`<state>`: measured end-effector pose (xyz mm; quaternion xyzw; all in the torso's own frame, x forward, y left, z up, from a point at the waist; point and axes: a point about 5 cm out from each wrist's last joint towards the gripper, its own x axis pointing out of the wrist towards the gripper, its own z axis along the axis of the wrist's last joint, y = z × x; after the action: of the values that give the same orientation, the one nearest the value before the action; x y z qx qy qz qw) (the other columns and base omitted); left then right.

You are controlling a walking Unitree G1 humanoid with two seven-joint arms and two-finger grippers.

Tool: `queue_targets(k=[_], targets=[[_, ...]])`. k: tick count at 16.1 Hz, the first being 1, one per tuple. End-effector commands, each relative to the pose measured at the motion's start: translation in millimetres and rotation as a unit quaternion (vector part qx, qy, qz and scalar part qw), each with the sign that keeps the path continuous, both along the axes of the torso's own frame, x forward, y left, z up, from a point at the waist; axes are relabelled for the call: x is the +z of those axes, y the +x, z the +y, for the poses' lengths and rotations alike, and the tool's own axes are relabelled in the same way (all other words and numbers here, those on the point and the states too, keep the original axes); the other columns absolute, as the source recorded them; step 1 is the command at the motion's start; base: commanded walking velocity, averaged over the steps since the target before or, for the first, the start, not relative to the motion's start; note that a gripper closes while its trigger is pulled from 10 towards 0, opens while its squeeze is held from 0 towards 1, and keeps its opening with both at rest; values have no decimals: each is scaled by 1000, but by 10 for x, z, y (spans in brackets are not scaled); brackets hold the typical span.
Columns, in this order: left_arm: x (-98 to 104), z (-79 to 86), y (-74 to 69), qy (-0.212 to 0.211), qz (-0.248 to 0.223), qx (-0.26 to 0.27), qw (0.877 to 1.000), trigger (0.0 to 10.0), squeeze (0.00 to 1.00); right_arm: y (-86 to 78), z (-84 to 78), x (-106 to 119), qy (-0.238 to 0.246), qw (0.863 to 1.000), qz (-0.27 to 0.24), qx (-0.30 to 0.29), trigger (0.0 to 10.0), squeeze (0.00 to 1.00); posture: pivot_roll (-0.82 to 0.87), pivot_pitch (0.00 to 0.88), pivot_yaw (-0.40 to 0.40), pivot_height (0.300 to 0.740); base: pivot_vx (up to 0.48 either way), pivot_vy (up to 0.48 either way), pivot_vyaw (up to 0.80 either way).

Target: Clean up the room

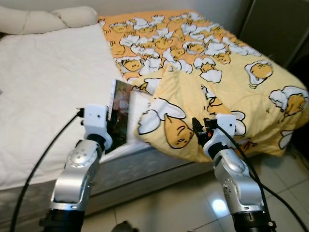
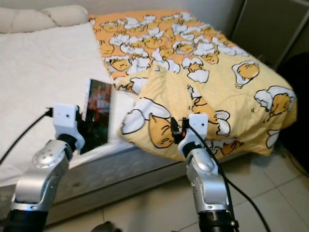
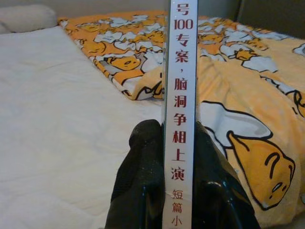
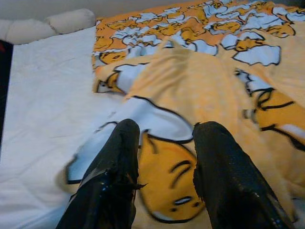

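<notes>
Book (image 1: 119,112) upright in left gripper (image 3: 178,157) (raised)

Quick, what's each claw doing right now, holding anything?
Left claw: closed on a book, gripping it by the spine.
Right claw: open, holding nothing, poised over the yellow blanket.

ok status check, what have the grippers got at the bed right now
Left gripper shut on book, held upright above the white sheet. Right gripper open, empty, at the yellow blanket edge. Nothing in the way.
</notes>
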<state>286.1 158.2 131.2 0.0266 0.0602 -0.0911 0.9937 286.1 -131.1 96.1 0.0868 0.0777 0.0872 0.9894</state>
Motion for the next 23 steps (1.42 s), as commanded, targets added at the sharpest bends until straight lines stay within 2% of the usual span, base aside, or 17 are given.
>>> queue_targets(k=[1,4,14,18,23], targets=[[129,66,18,7,-29,10,1000,10000,0,25,65,53,2,1000,-11,9,10000,0,15,0,-5,740,0,439,0],[129,84,12,10,-28,11,999,10000,0,34,95,35,-36,999,-12,1,10000,0,16,0,-3,740,0,440,0],[127,93,11,14,-28,13,999,10000,0,44,112,47,-23,1000,-18,10,10000,0,23,0,-6,740,0,435,0],[149,79,7,4,-33,9,999,10000,0,44,98,51,-16,1000,-19,6,10000,0,24,0,-3,740,0,61,0],[146,83,27,14,-30,11,999,10000,0,46,80,45,-12,1000,-19,0,10000,0,23,0,2,740,0,0,0]])
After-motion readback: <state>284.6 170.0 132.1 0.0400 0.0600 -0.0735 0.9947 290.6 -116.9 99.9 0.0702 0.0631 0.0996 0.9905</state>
